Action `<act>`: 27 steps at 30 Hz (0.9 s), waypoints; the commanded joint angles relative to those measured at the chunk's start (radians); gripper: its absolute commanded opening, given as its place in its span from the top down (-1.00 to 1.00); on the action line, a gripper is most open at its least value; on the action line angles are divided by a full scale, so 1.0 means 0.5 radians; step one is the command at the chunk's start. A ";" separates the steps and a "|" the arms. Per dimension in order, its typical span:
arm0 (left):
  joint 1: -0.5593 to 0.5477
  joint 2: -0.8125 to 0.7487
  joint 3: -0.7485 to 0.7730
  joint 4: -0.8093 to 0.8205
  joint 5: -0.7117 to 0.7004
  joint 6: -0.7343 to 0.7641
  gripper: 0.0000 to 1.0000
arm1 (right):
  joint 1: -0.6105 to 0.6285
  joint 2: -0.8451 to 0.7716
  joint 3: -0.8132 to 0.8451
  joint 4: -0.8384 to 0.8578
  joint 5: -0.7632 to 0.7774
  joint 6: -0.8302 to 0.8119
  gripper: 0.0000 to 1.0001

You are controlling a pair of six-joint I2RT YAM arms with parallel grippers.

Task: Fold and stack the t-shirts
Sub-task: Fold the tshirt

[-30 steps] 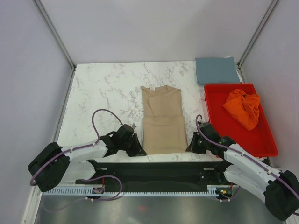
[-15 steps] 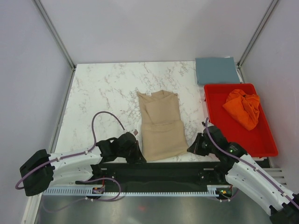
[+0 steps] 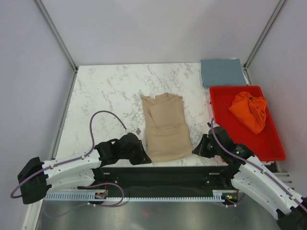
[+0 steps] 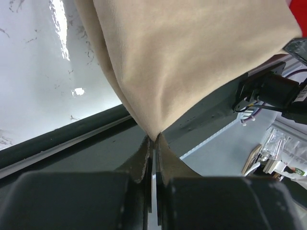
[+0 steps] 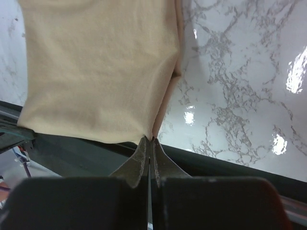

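Tan t-shirt [image 3: 165, 129] lay folded at middle of surface [image 3: 110, 91] near edge; long axis ran near-to-far, collar toward far edge. Left pincer [image 4: 153, 139] clamped tight on its near-left corner, right pincer [image 5: 149, 140] on near-right corner.

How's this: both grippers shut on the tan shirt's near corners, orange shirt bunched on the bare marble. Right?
No: the orange shirt lies bunched in the red tray, not on the marble, per the top external view. Left gripper and right gripper are shut on near corners of the tan shirt.
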 commanded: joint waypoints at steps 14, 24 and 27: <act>0.567 0.281 0.606 -0.135 0.137 0.403 0.95 | 0.007 0.681 0.779 0.235 0.354 -0.266 1.00; 1.045 0.791 1.140 -0.135 0.269 0.787 0.96 | -0.257 1.427 1.387 0.355 0.287 -0.515 1.00; 1.165 0.984 1.391 -0.135 0.327 0.864 0.95 | -0.334 1.642 1.580 0.380 0.256 -0.576 1.00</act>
